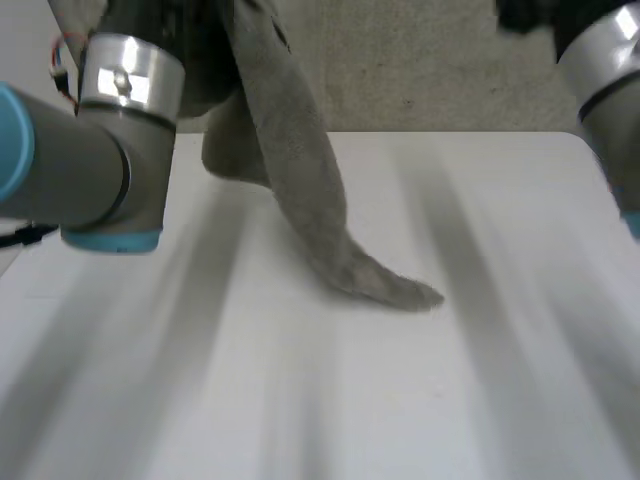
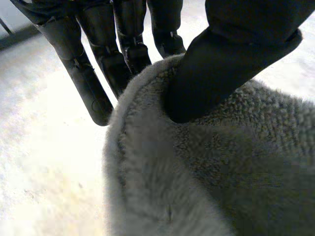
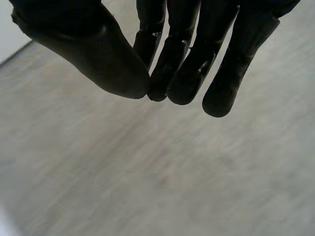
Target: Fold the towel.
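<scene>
The fingers (image 2: pixel 93 83) of the left hand (image 2: pixel 125 46) run straight down the far side of the towel (image 2: pixel 197 172), and its thumb (image 2: pixel 221 64) presses into the near side, so a bunched fold of the grey terry cloth is pinched between them. In the head view the towel (image 1: pixel 300 190) hangs from high up beside the left arm (image 1: pixel 100 150) as a long, narrow, gathered strip. It slants down toward the middle of the white table (image 1: pixel 300 420), where only its lower end lies on the surface and tapers to a rounded tip; a second fold of the cloth droops behind the strip, near the table's far edge. The right hand (image 3: pixel 187 64) has its fingers (image 3: pixel 226 73) curled in close together, with the thumb (image 3: pixel 93 54) drawn up against their tips; nothing is between them, and it is held up facing a plain grey wall, well apart from the towel. The right arm (image 1: pixel 605 80) shows at the far right corner of the table. Beyond the table's far edge is a beige wall (image 1: pixel 450 70).
</scene>
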`<action>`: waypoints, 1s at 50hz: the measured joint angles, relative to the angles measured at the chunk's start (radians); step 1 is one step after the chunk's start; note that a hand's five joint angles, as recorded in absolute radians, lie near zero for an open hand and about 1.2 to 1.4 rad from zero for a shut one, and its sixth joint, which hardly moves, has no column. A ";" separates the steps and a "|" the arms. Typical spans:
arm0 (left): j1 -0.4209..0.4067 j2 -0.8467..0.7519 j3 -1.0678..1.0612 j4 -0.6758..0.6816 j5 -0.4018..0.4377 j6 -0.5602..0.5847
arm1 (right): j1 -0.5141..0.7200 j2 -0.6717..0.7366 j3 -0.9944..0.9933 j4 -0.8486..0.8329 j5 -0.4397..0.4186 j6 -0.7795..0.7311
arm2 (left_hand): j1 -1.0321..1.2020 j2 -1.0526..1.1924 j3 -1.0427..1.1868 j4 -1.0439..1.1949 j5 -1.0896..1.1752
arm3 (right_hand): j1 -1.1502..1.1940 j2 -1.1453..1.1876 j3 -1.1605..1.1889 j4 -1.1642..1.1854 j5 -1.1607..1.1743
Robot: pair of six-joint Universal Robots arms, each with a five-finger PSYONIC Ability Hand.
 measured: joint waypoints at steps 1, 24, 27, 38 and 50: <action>0.000 0.010 -0.044 -0.006 0.001 0.001 | 0.002 0.003 0.025 0.030 -0.013 -0.011 | 0.000 0.000 0.000 0.000 0.000 | 0.000 0.000 0.000 0.000 0.000; 0.054 0.156 -0.708 -0.181 0.023 0.131 | -0.048 0.135 0.286 0.235 -0.118 -0.135 | 0.000 0.000 0.000 0.000 0.000 | -1.010 -0.963 -0.980 -1.003 -1.064; 0.058 0.245 -0.737 -0.227 0.022 0.153 | -0.054 0.137 0.235 0.297 -0.182 -0.093 | 0.000 0.000 0.000 0.000 0.000 | -1.010 -0.963 -0.980 -1.003 -1.043; 0.037 0.589 -0.802 -0.384 0.020 0.162 | -0.038 0.254 -0.096 0.544 -0.421 0.070 | 0.000 0.000 0.000 0.000 0.000 | -1.006 -0.963 -0.980 -1.000 -1.008; -0.004 0.747 -0.850 -0.530 0.015 0.158 | 0.103 0.571 -0.550 0.670 -0.579 0.188 | 0.000 0.000 0.000 0.000 0.000 | -1.000 -0.962 -0.979 -1.000 -1.000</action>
